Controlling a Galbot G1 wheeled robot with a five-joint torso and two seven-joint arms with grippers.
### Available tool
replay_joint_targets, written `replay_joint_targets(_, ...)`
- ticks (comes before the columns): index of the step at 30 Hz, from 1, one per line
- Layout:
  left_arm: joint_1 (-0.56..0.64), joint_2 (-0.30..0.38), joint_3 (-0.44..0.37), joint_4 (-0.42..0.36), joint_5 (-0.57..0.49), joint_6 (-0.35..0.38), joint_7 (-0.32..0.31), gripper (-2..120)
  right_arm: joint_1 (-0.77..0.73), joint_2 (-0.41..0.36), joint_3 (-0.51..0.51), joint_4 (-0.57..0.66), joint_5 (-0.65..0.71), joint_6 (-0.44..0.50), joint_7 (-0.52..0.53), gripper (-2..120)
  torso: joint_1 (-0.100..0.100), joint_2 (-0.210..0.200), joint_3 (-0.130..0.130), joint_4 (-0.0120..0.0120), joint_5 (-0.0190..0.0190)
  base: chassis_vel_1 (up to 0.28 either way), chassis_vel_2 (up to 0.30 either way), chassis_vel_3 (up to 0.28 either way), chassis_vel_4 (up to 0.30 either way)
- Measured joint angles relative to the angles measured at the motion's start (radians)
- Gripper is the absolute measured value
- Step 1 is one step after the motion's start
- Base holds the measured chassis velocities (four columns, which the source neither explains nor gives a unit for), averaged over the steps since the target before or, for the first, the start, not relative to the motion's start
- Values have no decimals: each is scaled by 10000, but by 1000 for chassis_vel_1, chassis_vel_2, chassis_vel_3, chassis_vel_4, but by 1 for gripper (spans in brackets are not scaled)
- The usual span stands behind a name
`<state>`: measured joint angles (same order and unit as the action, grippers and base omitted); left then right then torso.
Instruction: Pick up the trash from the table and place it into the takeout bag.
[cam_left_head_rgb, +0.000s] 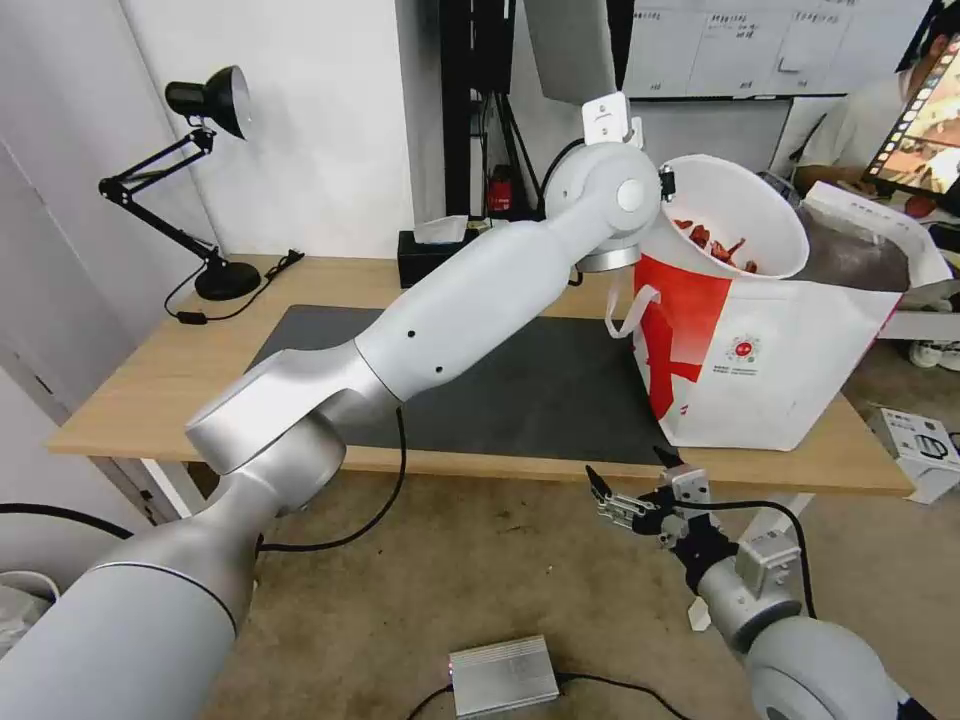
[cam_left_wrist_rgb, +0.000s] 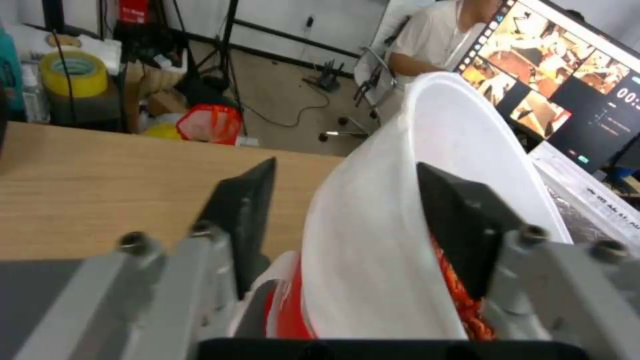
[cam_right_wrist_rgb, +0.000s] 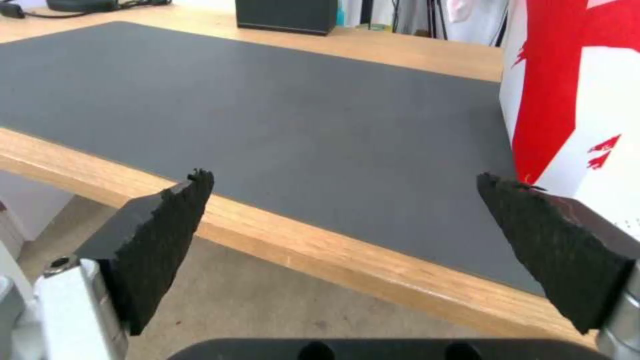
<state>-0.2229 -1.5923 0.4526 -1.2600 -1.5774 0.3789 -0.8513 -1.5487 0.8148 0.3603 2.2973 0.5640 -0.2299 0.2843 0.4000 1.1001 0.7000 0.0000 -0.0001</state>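
Observation:
My left arm reaches across the table (cam_left_head_rgb: 150, 380) to the takeout bag (cam_left_head_rgb: 760, 370) at its right end. A white bowl (cam_left_head_rgb: 735, 215) of red crayfish shells tilts steeply over the bag's mouth. The left gripper (cam_left_head_rgb: 665, 185) is at the bowl's rim. In the left wrist view the bowl (cam_left_wrist_rgb: 373, 240) sits between the spread fingers of that gripper (cam_left_wrist_rgb: 343, 165): one pad (cam_left_wrist_rgb: 460, 225) is inside the bowl and the other (cam_left_wrist_rgb: 243, 215) stands clear of the outer wall. My right gripper (cam_left_head_rgb: 632, 472) hangs open just in front of the table's front edge, facing the mat (cam_right_wrist_rgb: 267, 110) and the bag (cam_right_wrist_rgb: 573, 90).
A black desk lamp (cam_left_head_rgb: 205, 180) stands at the table's back left and a black tissue box (cam_left_head_rgb: 430, 255) at the back edge. On the floor lie a silver box (cam_left_head_rgb: 503, 675) and a white box (cam_left_head_rgb: 920, 445). A person sits at a monitor behind the bag.

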Motion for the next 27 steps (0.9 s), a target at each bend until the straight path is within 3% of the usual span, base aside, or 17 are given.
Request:
replay_joint_targets(9,-48,4,-14,-41,133,6,36,98,1,-1,0,0,0,0,0,100,0,0,0,0,0,0,0,0,0)
replay_joint_targets(20,61,50,175,-268,1011,-28,533,100,0,0,0,0,0,0,0,100,0,-2,0,0,0,0,0,0,0)
replay_joint_targets(27,97,690,473,-772,1614,-294,1084,100,0,-1,0,0,0,0,0,100,0,-2,0,-1,0,0,0,0,0)
